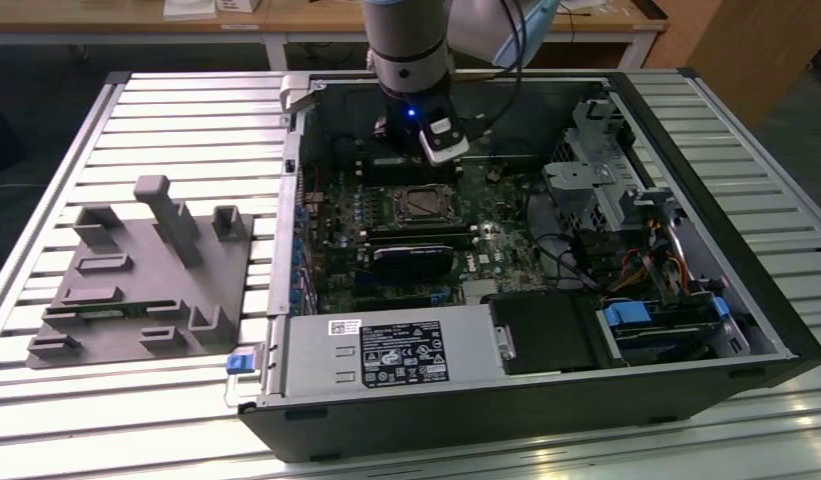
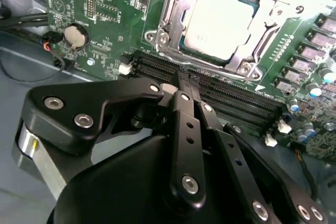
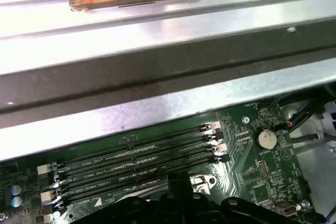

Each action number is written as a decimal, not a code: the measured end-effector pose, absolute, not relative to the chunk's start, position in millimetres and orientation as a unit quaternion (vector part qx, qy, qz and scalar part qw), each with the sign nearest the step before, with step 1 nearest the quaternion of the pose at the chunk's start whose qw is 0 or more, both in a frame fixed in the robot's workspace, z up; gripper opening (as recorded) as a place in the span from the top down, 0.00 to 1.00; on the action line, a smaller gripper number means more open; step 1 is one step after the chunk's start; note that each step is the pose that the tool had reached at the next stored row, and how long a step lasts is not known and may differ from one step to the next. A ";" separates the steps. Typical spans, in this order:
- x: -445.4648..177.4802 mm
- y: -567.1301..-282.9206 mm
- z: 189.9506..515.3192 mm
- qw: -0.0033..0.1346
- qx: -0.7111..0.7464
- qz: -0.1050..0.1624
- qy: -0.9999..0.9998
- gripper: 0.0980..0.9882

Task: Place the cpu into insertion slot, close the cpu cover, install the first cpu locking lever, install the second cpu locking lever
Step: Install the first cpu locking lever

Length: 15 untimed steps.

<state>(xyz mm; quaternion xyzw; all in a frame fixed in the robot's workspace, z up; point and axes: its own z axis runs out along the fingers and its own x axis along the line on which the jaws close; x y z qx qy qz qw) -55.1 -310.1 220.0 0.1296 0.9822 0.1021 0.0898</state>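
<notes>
Cpu (image 2: 218, 24) sat in the slot (image 2: 173, 11) of a case (image 1: 730, 300) on a slatted metal table (image 1: 183, 100); gripper (image 2: 184, 80) closed, empty, above memory slots (image 2: 220, 90).

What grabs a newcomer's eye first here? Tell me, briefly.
The open black computer case lying on the slatted metal table, with the robot arm reaching into it. In the second wrist view, the square silver-topped cpu sits in its metal-framed insertion slot, beyond the black gripper over the long black memory slots.
</notes>
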 end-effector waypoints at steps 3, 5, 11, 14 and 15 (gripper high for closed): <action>-55.0 -310.1 221.8 0.090 0.130 0.102 0.982 0.99; -55.0 -310.1 221.8 0.090 0.130 0.102 0.982 0.99; -55.0 -310.1 221.9 0.090 0.129 0.101 0.982 0.99; -54.9 -310.2 221.4 0.090 0.129 0.090 0.983 0.99; -54.6 -310.2 221.4 0.088 0.128 0.086 0.984 0.99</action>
